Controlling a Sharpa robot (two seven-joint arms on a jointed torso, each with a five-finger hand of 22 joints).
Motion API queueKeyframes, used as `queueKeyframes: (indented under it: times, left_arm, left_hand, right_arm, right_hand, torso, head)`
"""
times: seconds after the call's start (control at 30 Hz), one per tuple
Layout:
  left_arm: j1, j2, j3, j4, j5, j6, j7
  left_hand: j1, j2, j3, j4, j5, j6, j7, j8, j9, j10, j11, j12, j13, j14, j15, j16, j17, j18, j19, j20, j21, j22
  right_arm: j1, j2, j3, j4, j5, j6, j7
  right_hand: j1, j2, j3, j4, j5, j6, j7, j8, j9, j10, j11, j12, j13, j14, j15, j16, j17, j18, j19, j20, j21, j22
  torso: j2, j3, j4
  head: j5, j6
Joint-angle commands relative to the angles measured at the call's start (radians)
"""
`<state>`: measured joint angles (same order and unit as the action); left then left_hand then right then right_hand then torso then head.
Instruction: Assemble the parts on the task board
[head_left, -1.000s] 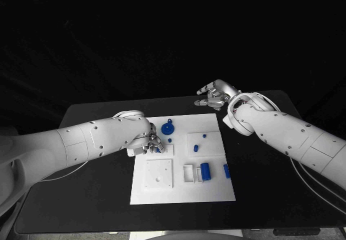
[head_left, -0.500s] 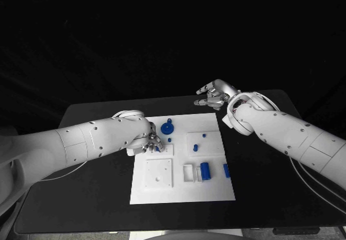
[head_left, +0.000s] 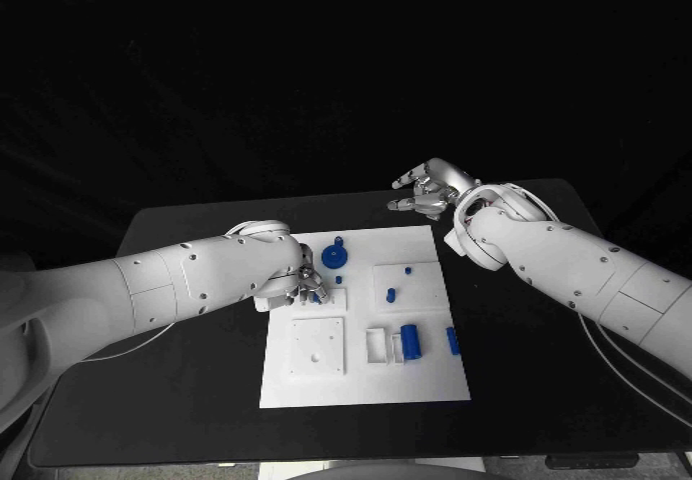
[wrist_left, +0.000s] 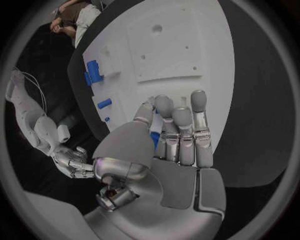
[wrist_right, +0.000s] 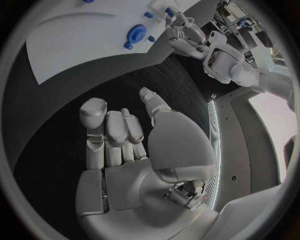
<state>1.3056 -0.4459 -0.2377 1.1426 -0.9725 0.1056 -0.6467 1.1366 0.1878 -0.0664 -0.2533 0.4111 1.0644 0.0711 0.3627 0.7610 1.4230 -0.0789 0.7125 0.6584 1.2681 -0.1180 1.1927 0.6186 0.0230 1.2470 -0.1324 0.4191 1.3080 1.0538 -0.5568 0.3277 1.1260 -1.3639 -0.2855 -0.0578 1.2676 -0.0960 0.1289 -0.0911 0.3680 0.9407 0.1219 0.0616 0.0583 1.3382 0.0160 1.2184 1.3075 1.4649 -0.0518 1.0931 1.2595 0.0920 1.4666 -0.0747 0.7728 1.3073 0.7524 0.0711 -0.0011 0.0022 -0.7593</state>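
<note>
The task board (head_left: 368, 315) lies in the middle of the black table (head_left: 173, 380), and the left hand (head_left: 299, 283) sits over the board's left edge, beside the round blue wheel (head_left: 335, 258). Its fingers are curled about a small blue part (wrist_left: 154, 139), pinched against the thumb with only a sliver showing. Other blue pieces lie further along the board: a short peg (head_left: 391, 295) and a cylinder (head_left: 411, 340) next to a white bracket (head_left: 378, 346). The right hand (head_left: 428, 190) hovers off the board's far right corner, fingers loosely spread and holding nothing. The likely fault here is a tilted insertion: with the part mostly hidden in the grasp, it may jam or slip free at the socket.
</note>
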Motion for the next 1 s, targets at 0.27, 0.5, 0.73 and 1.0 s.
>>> queueKeyframes:
  times: [0.27, 0.5, 0.73, 1.0]
  left_arm:
    - [-0.006, 0.005, 0.0, -0.001, 0.016, 0.014, 0.009]
    - [-0.007, 0.004, 0.0, -0.001, 0.017, 0.017, 0.009]
    - [-0.007, 0.003, 0.0, -0.004, 0.018, 0.02, 0.007]
    - [-0.007, 0.008, 0.0, -0.013, 0.03, 0.032, 0.001]
  left_hand:
    - [0.031, 0.04, 0.003, -0.005, 0.002, 0.109, -0.105, 0.006, 0.005, -0.009, -0.006, 0.004, 0.001, -0.001, -0.005, 0.003, -0.002, -0.012, -0.001, -0.005, 0.002, 0.018]
    - [0.031, 0.04, 0.003, -0.005, 0.002, 0.109, -0.105, 0.006, 0.005, -0.009, -0.006, 0.004, 0.001, -0.001, -0.005, 0.003, -0.002, -0.012, -0.001, -0.005, 0.002, 0.018]
    - [0.031, 0.041, 0.005, -0.006, 0.002, 0.107, -0.104, 0.007, 0.005, -0.011, -0.006, 0.005, 0.001, -0.002, -0.004, 0.004, -0.003, -0.012, -0.002, -0.005, 0.003, 0.018]
    - [0.031, 0.041, 0.005, -0.006, 0.002, 0.107, -0.104, 0.007, 0.005, -0.011, -0.006, 0.005, 0.001, -0.002, -0.004, 0.004, -0.003, -0.012, -0.002, -0.005, 0.003, 0.018]
  right_arm:
    - [-0.001, 0.001, 0.0, 0.0, -0.008, 0.013, 0.003]
    - [-0.001, 0.002, 0.0, -0.001, -0.008, 0.013, 0.003]
    - [-0.001, 0.002, 0.0, -0.002, -0.008, 0.014, 0.004]
    - [-0.001, 0.002, 0.0, -0.002, -0.008, 0.017, 0.004]
  right_hand:
    - [-0.011, 0.001, 0.0, -0.003, 0.003, 0.003, 0.0, -0.002, 0.001, -0.005, 0.0, -0.005, 0.01, -0.004, -0.001, -0.006, -0.001, 0.018, 0.023, 0.004, -0.006, 0.089]
    - [-0.011, 0.001, 0.0, -0.003, 0.003, 0.003, 0.0, -0.002, 0.001, -0.005, 0.0, -0.005, 0.01, -0.004, -0.001, -0.006, -0.001, 0.018, 0.023, 0.004, -0.006, 0.089]
    - [-0.011, 0.001, 0.0, -0.003, 0.003, 0.003, 0.0, -0.002, 0.001, -0.005, 0.0, -0.005, 0.01, -0.004, -0.001, -0.006, -0.001, 0.018, 0.023, 0.004, -0.006, 0.089]
    - [-0.011, 0.001, 0.0, -0.003, 0.003, 0.003, 0.0, -0.002, 0.001, -0.005, 0.0, -0.005, 0.01, -0.004, -0.001, -0.006, -0.001, 0.018, 0.023, 0.004, -0.006, 0.089]
  torso:
    - [0.0, 0.0002, -0.0006]
    - [0.0, 0.0006, 0.0]
    - [0.0, 0.0002, -0.0004]
    - [0.0, 0.0003, -0.0008]
  head:
    - [0.0, -0.003]
    - [-0.002, -0.004]
    - [-0.002, -0.005]
    - [0.0, -0.005]
